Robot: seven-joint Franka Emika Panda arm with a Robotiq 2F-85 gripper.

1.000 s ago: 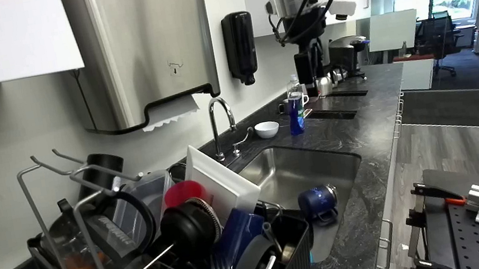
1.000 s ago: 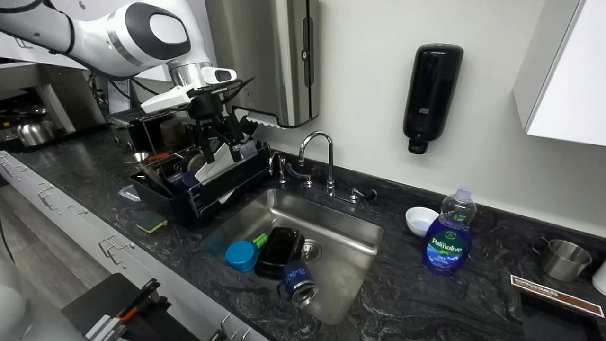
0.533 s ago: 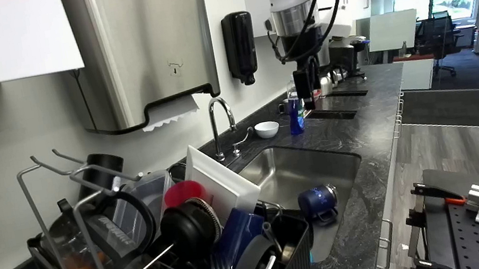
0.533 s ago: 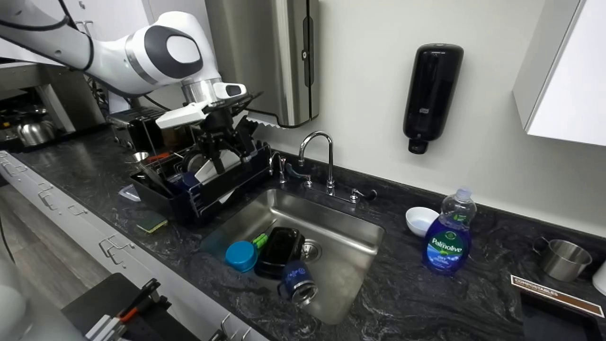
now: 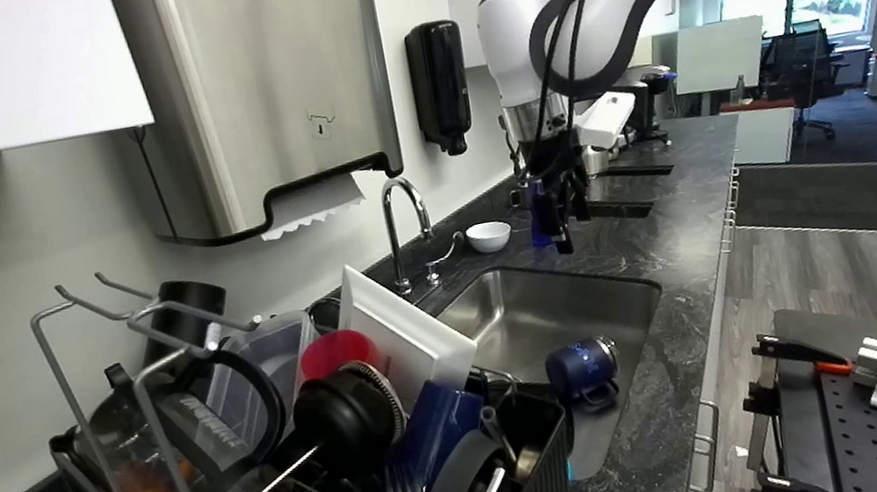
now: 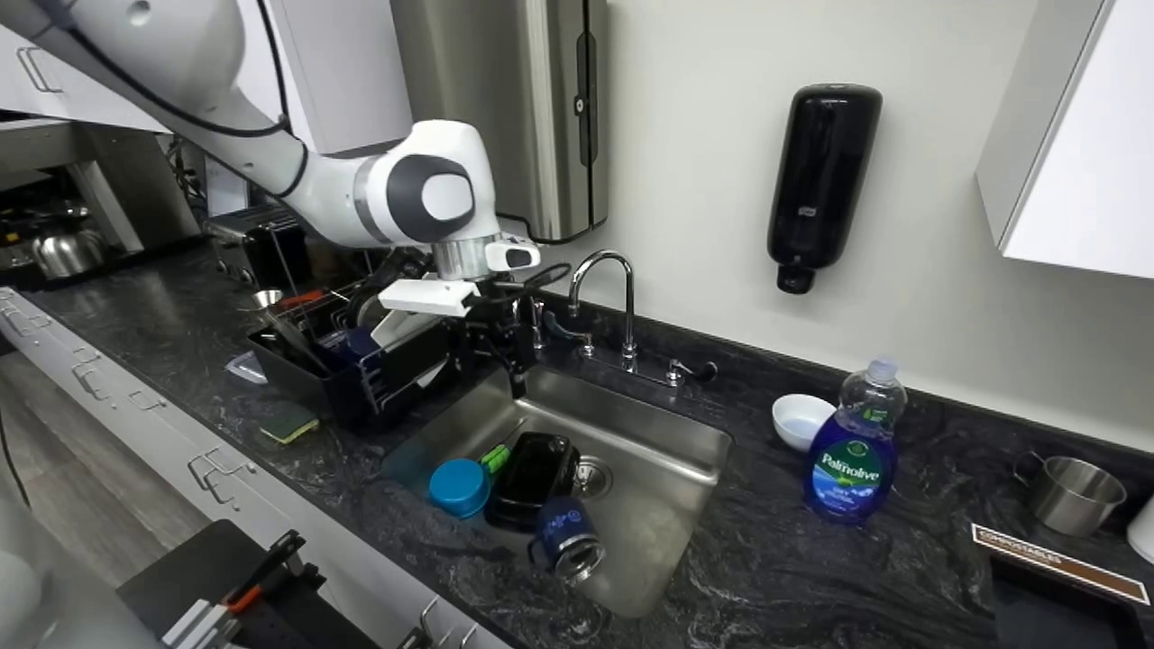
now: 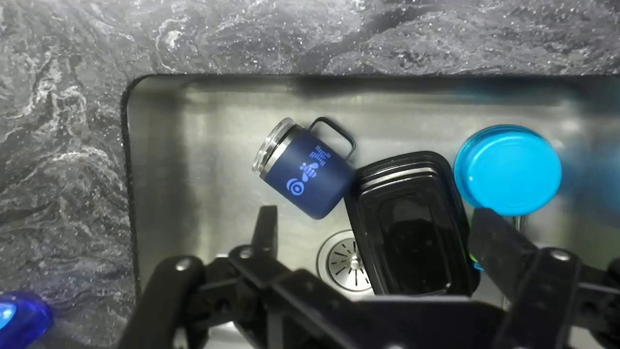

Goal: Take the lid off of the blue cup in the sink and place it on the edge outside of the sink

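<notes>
A: Where is the clear lid point(image 7: 272, 145)?

B: On the mouth of the navy mug point(image 7: 310, 179), which lies on its side in the steel sink point(image 7: 218, 208).

A: Anything legible on that mug?

B: There's a light-blue emblem with rows of print, too small to read.

A: Count what shares the sink.

B: One black rectangular food container point(image 7: 411, 228), its corner right at the mug's base; one bright blue round container point(image 7: 513, 167) beside that; one green item point(image 6: 494, 458), mostly hidden between the two. There's one drain strainer point(image 7: 341, 264) too, partly covered by the black container.

A: And the gripper point(image 7: 375, 225)?

B: Fingers spread wide, pointing down, above the sink. In both exterior views the white arm point(image 6: 343, 203) slopes down to a wrist that hangs straight.

A: Around the sink?

B: The countertop edge point(image 7: 290, 43) is dark speckled stone. Behind stands one gooseneck faucet point(image 6: 629, 315); further along, one white bowl point(image 6: 801, 421) and, just beside it, one dish-soap bottle point(image 6: 849, 473).

A: Labelled?

B: "Palmolive," white on green. Past that come one steel cup point(image 6: 1073, 505) and a brown-and-white strip point(image 6: 1059, 562) reading "COMPOSTABLES."

A: Anything else?

B: One sponge point(image 6: 290, 424) near the dish rack point(image 6: 347, 397), and one black soap dispenser point(image 6: 822, 189) up on the wall point(image 6: 703, 180).
</notes>
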